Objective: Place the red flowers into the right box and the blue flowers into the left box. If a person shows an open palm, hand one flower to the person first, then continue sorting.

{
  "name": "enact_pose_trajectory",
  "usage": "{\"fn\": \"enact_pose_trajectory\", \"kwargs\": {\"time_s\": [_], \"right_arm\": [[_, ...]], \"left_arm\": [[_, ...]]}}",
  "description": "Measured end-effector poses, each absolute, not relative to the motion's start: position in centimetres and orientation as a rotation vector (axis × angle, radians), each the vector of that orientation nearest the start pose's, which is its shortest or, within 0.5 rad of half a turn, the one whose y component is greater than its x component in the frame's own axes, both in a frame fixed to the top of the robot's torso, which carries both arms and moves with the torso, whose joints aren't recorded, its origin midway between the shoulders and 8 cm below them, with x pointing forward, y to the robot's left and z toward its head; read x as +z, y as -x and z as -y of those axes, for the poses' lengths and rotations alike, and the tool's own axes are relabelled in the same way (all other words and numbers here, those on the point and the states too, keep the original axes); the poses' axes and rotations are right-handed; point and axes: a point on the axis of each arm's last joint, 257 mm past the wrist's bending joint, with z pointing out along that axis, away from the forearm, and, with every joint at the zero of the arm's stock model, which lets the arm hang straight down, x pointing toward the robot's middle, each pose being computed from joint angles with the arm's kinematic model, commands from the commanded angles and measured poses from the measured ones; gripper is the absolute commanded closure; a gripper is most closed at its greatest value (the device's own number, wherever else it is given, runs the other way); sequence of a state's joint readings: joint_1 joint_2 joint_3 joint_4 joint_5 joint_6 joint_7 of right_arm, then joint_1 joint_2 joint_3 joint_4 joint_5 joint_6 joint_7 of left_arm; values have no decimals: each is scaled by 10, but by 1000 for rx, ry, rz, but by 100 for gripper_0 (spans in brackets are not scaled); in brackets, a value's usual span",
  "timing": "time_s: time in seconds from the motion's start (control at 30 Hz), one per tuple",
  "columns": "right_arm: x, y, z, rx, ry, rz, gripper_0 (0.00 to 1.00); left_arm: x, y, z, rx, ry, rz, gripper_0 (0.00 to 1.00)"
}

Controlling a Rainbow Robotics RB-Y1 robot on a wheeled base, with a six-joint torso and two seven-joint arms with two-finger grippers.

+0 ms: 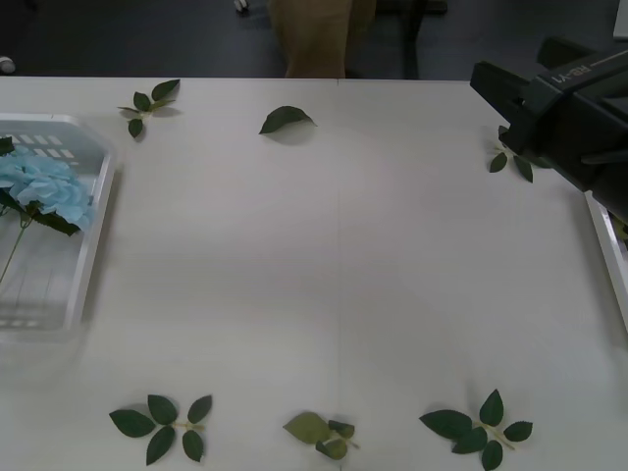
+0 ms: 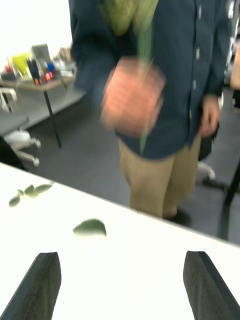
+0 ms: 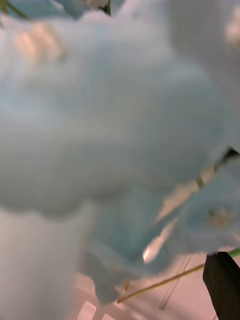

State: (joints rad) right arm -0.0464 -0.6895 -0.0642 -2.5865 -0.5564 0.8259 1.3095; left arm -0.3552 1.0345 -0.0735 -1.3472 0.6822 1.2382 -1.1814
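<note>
At the left edge of the front view, a soft, ruffled pale blue flower [image 1: 44, 186] on a thin green stem lies in the left box [image 1: 93, 240], a shallow white plastic tray with a slotted base. In the right wrist view, the right gripper [image 2: 120, 285] holds its dark, blunt fingers spread wide with nothing between them, above the smooth white table [image 1: 334, 285], while the person [image 2: 165, 75] clutches a thin green stem in a blurred hand [image 2: 131, 95]. Fluffy blue petals crowd the left wrist view, where one black finger [image 3: 223, 285] shows at the lower right, and the left gripper is spread fully open.
</note>
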Motion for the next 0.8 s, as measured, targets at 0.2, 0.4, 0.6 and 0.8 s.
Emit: {"fn": "enact_pose_trajectory", "kwargs": {"time_s": [0.2, 0.4, 0.6, 0.8], "right_arm": [[37, -413, 150, 328, 578, -1479, 29], [25, -426, 153, 426, 653, -1415, 29], [-19, -429, 149, 499, 667, -1474, 29], [-43, -423, 123, 620, 670, -1552, 29]], "left_arm": [[-226, -447, -541, 383, 453, -2668, 0], [-199, -411, -505, 445, 366, -2793, 0], [-177, -395, -439, 272, 167, -2863, 0], [-160, -408, -346, -14, -180, -2757, 0]]}}
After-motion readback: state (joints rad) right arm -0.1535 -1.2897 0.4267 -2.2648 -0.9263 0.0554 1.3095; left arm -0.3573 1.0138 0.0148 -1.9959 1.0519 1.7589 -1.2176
